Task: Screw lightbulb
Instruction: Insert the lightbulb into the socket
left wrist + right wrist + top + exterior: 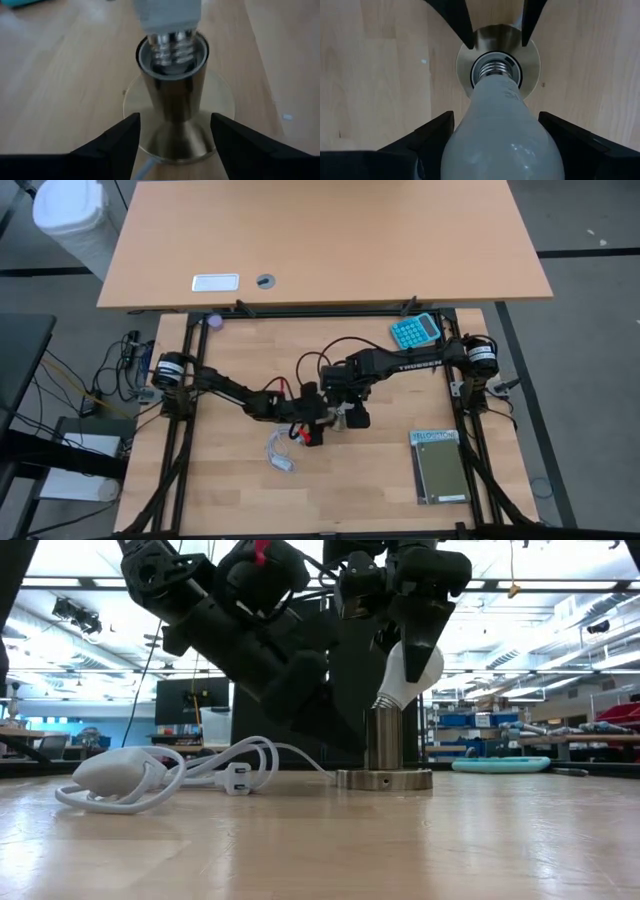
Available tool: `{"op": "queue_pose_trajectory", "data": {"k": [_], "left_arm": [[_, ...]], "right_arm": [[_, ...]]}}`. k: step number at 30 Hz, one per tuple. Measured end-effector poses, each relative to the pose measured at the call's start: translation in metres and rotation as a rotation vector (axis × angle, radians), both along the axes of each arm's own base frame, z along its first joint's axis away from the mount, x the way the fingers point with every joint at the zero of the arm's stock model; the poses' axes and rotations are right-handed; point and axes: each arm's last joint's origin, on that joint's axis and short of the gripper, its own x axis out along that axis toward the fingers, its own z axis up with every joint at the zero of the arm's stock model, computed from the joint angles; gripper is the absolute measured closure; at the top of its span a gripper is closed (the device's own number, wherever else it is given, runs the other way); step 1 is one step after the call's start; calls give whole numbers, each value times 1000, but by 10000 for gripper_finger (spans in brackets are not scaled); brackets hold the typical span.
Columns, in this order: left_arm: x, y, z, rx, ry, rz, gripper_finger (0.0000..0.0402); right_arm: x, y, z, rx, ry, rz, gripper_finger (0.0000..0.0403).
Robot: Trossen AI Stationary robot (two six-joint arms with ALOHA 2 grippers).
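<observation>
The small white pear-shaped lightbulb with a silvery screw base (408,673) sits just right of centre in the low view, tilted, its threads only started in the mouth of the brushed-metal cone-shaped socket stand (384,753) on the pale wooden desk (320,840). The right gripper (495,135) has its jaws around the glass, holding the bulb. The left gripper (172,131) has its jaws open, straddling the stand's stem without clearly touching it. Judging by the exposed threads and the lean, seating has begun; straightening and most of the turning remain. White lettering on the right arm in the high view reads "TROSSEN".
</observation>
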Motion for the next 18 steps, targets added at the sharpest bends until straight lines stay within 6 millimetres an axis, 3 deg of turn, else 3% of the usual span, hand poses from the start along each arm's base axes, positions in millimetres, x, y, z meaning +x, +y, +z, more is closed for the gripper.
{"op": "queue_pose_trajectory", "data": {"k": [11, 18], "left_arm": [[-3, 1, -2, -24, -79, 18, 241], [-5, 1, -3, -30, -96, 21, 262]], "right_arm": [[0, 0, 0, 0, 2, 0, 121], [0, 0, 0, 0, -3, 0, 121]]}}
